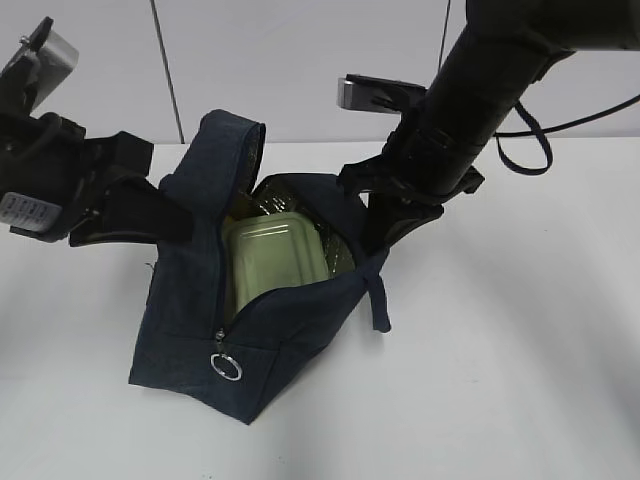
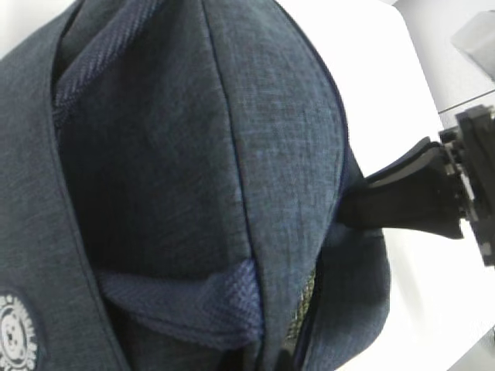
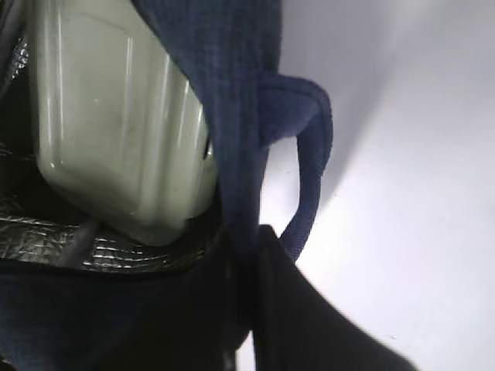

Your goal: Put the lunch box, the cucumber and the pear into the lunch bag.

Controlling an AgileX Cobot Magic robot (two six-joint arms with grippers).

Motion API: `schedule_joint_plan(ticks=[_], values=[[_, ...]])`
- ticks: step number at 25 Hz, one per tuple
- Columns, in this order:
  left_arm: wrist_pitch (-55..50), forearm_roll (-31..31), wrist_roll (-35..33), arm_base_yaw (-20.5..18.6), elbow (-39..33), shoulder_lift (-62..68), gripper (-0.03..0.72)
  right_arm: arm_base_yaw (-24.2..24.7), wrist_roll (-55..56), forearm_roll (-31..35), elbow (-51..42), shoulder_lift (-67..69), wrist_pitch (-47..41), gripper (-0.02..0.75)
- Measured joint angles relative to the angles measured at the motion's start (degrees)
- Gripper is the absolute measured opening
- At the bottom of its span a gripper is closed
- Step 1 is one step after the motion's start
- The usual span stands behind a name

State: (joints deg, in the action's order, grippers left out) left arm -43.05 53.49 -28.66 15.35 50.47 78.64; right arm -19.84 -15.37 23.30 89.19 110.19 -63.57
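The dark navy lunch bag point(image 1: 285, 330) stands on the white table with its top held wide open. The pale sage-green lunch box point(image 1: 275, 255) lies inside it on the silver lining, and also shows in the right wrist view point(image 3: 116, 116). My left gripper point(image 1: 183, 224) is shut on the bag's left rim; in the left wrist view point(image 2: 274, 357) the bag fabric point(image 2: 193, 154) fills the picture. My right gripper point(image 1: 385, 232) is shut on the bag's right rim point(image 3: 240, 116), its dark fingers point(image 3: 309, 325) clamping the fabric. The cucumber and the pear are out of view.
The silver ring pull point(image 1: 227, 367) hangs at the bag's front corner. A navy strap point(image 1: 378, 296) dangles off the right side, also in the right wrist view point(image 3: 309, 170). A black cable loop point(image 1: 525, 150) hangs at the back right. White table point(image 1: 500, 380) surrounds the bag.
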Motion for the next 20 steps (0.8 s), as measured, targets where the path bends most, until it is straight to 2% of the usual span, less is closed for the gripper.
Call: schedule_joint_plan(ticks=[4, 11, 16, 20], values=[[1.06, 0.09, -0.43, 2.37, 0.00, 0.00, 0.002, 0.00, 1.16, -3.68, 0.00, -2.14, -0.44, 0.004], [6.25, 1.09, -0.61, 9.30, 0.00, 0.19, 0.002, 0.00, 1.57, -6.26, 0.00, -4.76, -1.40, 0.004], [6.49, 3.29, -0.66, 11.66, 0.00, 2.10, 0.002, 0.00, 1.57, -7.07, 0.00, -5.88, -2.40, 0.003], [6.42, 7.50, -2.21, 11.99, 0.00, 3.95, 0.002, 0.00, 1.57, -7.17, 0.00, -5.88, -2.79, 0.003]])
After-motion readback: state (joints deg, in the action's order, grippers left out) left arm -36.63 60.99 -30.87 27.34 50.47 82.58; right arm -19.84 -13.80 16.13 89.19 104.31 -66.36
